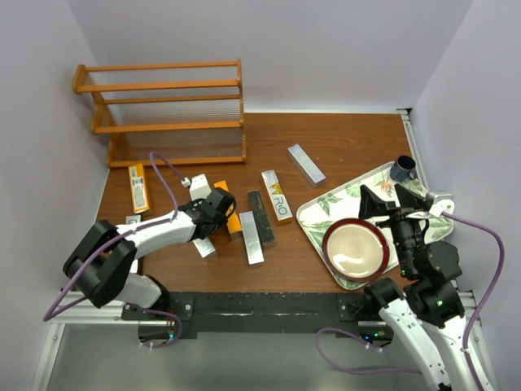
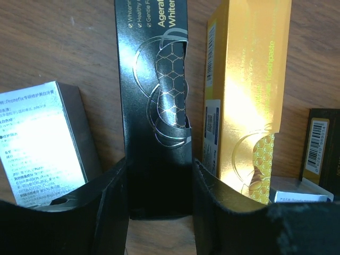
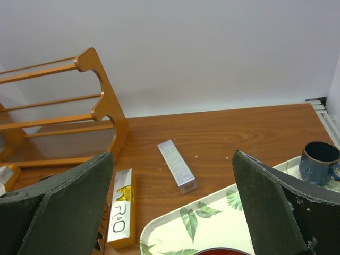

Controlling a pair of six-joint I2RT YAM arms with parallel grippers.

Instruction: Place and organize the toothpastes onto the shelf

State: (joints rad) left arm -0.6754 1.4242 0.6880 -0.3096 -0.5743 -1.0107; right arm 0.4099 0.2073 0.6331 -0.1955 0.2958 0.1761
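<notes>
Looking down, left claw: the left claw sat low over the scattered toothpastes, and its own body hid its grip. The shelf stood well beyond it, by the back wall.
Top view, right claw: the right claw hung spread wide over the leaf-patterned tray, with a red-rimmed bowl near its base side and a blue mug just past its tips.
Left wrist, grip: both fingers pressed the long sides of the black carton, clamping it.
Left wrist, writing: the black carton read "Whiten…", "Healthy" and "Gentle" above a honeycomb cut-out.
Left wrist, neighbours: the gold carton lay just right of the claw and carried "toothpaste" and a barcode. The ProteFix carton, silver, lay just left, with small Chinese print.
Right wrist: the claw gaped with nothing between its fingers. Ahead lay the R&O carton and a plain silver carton whose writing was too small to read. The shelf was ahead-left.
</notes>
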